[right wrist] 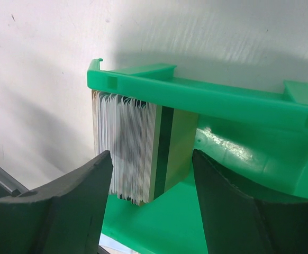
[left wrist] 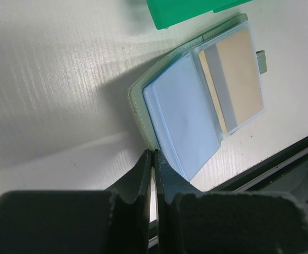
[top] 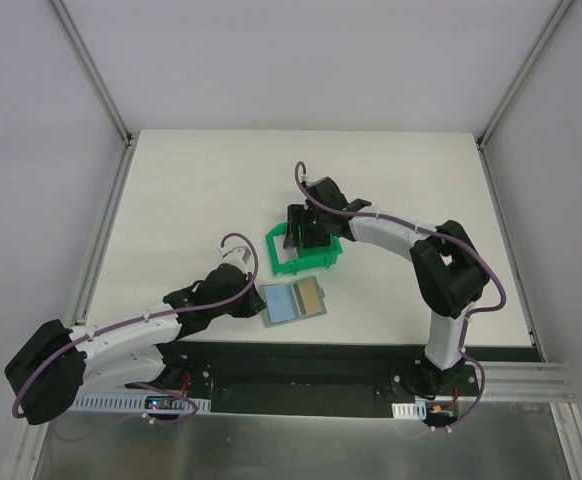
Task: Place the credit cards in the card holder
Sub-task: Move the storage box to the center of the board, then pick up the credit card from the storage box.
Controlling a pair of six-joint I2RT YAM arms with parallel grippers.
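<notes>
Bright, even light; soft shadow at 9 o'clock of the bin [right wrist: 223, 100]. Near fingers [right wrist: 64, 211] blurred; glare perhaps slight.

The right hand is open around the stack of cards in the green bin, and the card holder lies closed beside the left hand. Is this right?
No. The card holder lies open, its blue leaf tilted up, as the left wrist view shows. The rest holds.

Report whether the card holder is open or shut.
Open. The card holder lies spread open, both inner leaves up, a tan card in one pocket.
</notes>
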